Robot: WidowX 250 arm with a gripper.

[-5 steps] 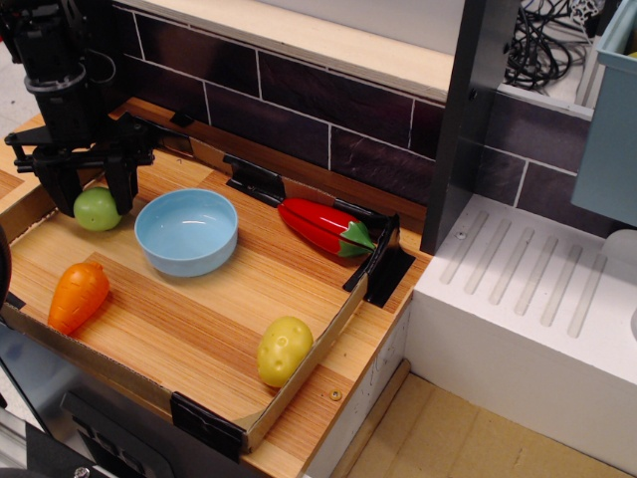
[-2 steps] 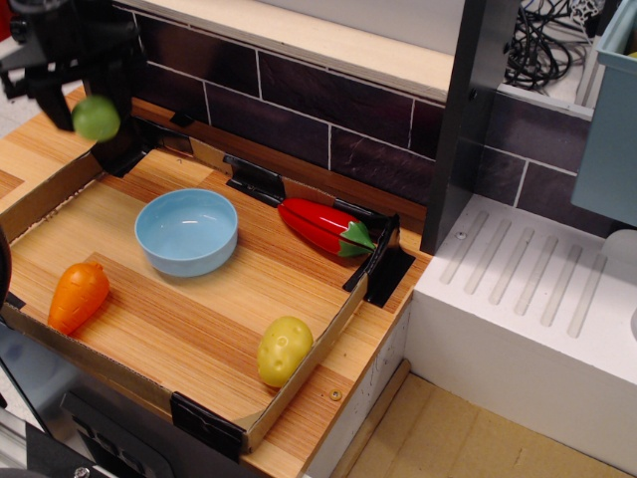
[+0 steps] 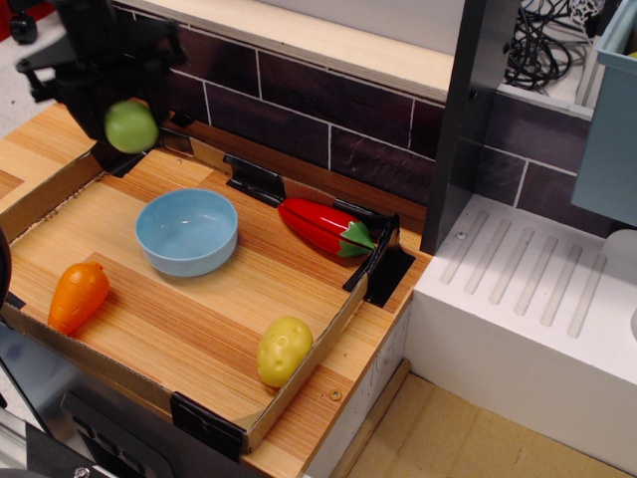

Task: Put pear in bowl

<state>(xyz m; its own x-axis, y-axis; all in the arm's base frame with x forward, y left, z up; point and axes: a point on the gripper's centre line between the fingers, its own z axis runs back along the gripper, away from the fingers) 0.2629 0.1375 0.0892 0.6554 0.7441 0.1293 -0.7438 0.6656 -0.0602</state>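
Observation.image shows the tool (image 3: 130, 118) clamped on the pear (image 3: 131, 126), held in the air over the table's (image 3: 199, 319) far-left corner, high enough to clear the rim of the light-blue bowl (image 3: 187, 231), which sits empty just toward the near-right.

Pear (image 3: 131, 126), in the tool (image 3: 129, 118), now lifted off the board and nearer the bowl (image 3: 187, 231).
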